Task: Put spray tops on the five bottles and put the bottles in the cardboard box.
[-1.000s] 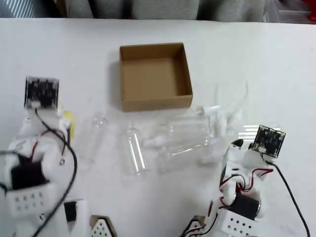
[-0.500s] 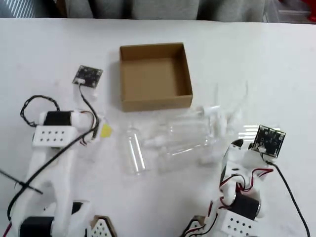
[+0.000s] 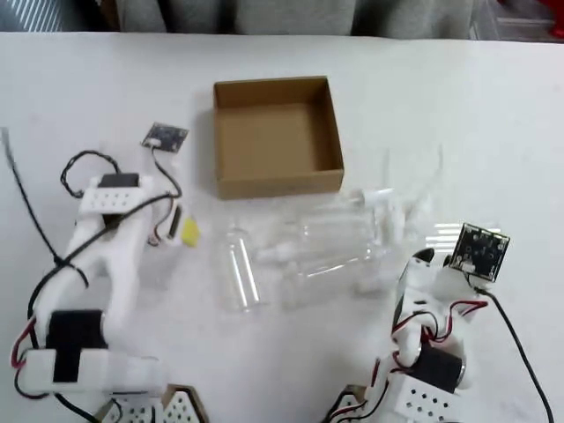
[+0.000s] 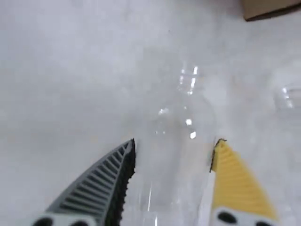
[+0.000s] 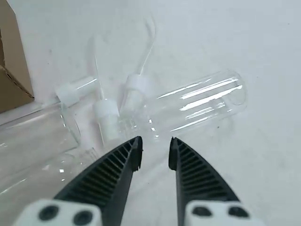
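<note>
A clear bottle (image 4: 181, 117) lies on the white table between the fingers of my left gripper (image 4: 175, 141), which is open and straddles it. In the high view that gripper (image 3: 179, 231) sits left of the bottle pile. More clear bottles (image 3: 240, 271) (image 3: 330, 242) lie in front of the open cardboard box (image 3: 278, 137), with white spray tops (image 3: 385, 216) beside them. My right gripper (image 5: 154, 141) hovers just short of a lying bottle (image 5: 197, 103) and several spray tops (image 5: 136, 87), its fingers a narrow gap apart with nothing between them.
A corner of the box (image 5: 11, 70) shows in the right wrist view, and its bottom edge (image 4: 270, 7) in the left wrist view. Another bottle (image 4: 287, 94) lies close beside the left gripper. The right arm (image 3: 432, 291) stands at the front right.
The left arm has swung out from the front left toward the pile and now has its open gripper over the leftmost bottle. The right arm has not moved.
</note>
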### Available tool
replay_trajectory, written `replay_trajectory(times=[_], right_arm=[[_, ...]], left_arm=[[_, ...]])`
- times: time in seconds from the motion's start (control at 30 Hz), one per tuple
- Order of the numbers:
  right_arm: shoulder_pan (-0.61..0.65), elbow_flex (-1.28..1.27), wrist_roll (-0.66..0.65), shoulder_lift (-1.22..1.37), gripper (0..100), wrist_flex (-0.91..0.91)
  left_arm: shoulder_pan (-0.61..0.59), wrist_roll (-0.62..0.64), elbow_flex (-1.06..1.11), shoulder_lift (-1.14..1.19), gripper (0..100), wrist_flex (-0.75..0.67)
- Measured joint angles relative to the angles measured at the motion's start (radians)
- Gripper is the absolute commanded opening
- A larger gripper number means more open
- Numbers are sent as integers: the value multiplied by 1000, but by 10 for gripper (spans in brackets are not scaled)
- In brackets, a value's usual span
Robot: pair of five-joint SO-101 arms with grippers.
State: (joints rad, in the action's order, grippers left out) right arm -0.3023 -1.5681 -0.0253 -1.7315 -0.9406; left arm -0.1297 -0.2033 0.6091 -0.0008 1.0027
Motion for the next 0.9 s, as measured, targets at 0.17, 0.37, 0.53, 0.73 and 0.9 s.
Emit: replay_trajectory(times=[0.17, 0.37, 0.53, 0.73, 0.9], right_arm=[[0, -8, -29, 2, 87, 0], [0, -8, -41, 2, 87, 0], [0, -8, -46, 2, 87, 0], [0, -8, -49, 2, 87, 0], [2, -8, -201, 2, 87, -14]], left_arm=[[0, -2, -20, 54, 249, -40], [12, 0, -20, 57, 68, -44], [41, 0, -20, 55, 90, -44], [51, 29, -15, 38, 94, -25], [5, 52, 132, -100, 94, -118]])
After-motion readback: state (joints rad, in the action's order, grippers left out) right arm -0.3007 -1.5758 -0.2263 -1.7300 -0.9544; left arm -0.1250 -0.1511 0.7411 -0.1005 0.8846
